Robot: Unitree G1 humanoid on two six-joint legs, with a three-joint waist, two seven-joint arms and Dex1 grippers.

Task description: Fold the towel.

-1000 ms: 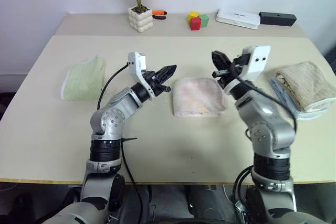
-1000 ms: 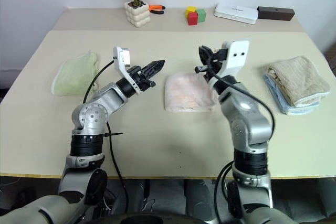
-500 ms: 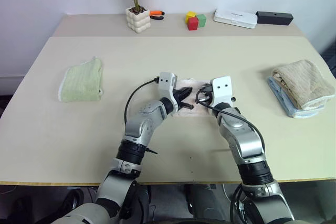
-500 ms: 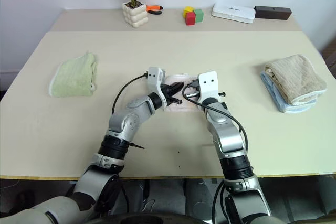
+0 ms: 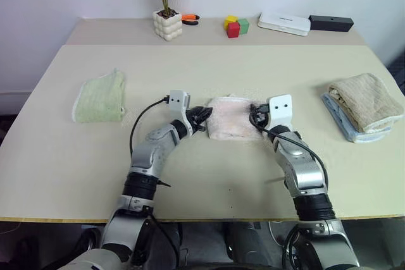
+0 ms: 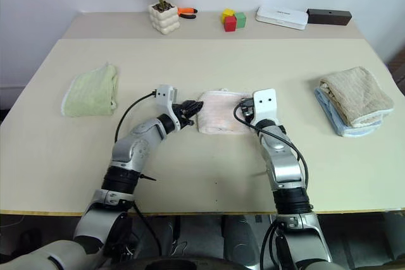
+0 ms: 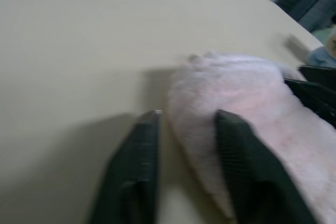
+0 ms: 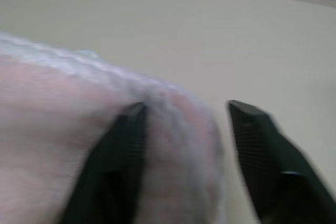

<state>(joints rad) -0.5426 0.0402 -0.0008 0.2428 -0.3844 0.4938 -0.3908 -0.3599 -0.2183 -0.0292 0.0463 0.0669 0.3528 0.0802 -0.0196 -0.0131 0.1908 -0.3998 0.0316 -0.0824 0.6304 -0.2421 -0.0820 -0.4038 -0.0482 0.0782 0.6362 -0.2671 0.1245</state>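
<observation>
We find the towel (image 5: 234, 117) lying folded near the middle of the table (image 5: 202, 175), pale pink and fluffy, between the two grippers. The left gripper (image 5: 201, 118) sits low at the towel's left edge; in its wrist view the fingers (image 7: 134, 177) stand apart, one on the bare table and one against the towel's side — nothing clamped. The right gripper (image 5: 255, 117) is at the towel's right edge, its fingers (image 8: 113, 166) likewise spread, one pressed into the pile and the other clear of it over the table. A green towel (image 5: 101, 96) lies well to the left, a tan towel (image 5: 367, 101) well to the right atop a blue one. A potted plant (image 5: 166, 4) and coloured blocks (image 5: 235, 25) stand at the far edge.
</observation>
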